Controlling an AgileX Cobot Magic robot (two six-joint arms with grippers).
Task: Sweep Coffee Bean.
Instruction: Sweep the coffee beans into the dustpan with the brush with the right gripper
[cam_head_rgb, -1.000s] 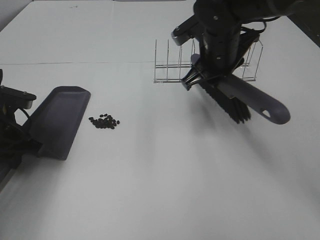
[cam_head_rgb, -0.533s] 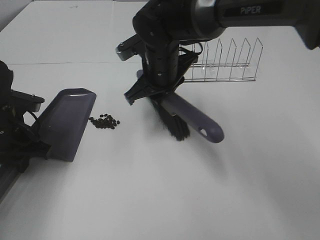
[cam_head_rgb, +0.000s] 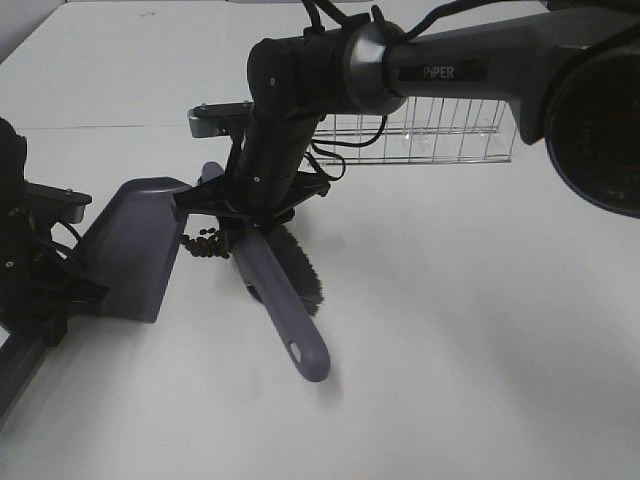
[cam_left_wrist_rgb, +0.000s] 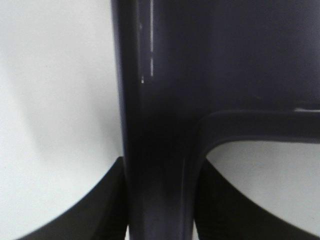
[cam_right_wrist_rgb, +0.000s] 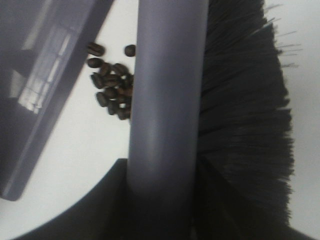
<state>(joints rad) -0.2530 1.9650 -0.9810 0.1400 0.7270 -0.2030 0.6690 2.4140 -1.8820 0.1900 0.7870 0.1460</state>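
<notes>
The coffee beans (cam_head_rgb: 205, 243) lie in a small dark cluster on the white table, just right of the dustpan's (cam_head_rgb: 130, 250) front lip. My left gripper (cam_head_rgb: 60, 300) is shut on the dustpan's handle (cam_left_wrist_rgb: 155, 125) and holds it on the table. My right gripper (cam_head_rgb: 237, 208) is shut on a grey brush (cam_head_rgb: 285, 310) by its handle. The black bristles (cam_head_rgb: 297, 268) point down, right of the beans. In the right wrist view the beans (cam_right_wrist_rgb: 112, 82) lie between the dustpan (cam_right_wrist_rgb: 40, 85) and the brush handle (cam_right_wrist_rgb: 167, 100). The handle hides some beans.
A wire rack (cam_head_rgb: 420, 130) stands at the back right, behind the right arm. The table's far edge runs along the top of the exterior view.
My right arm has swung left from the rack, carrying the brush to just right of the beans. The dustpan has shifted slightly right, toward the beans.
</notes>
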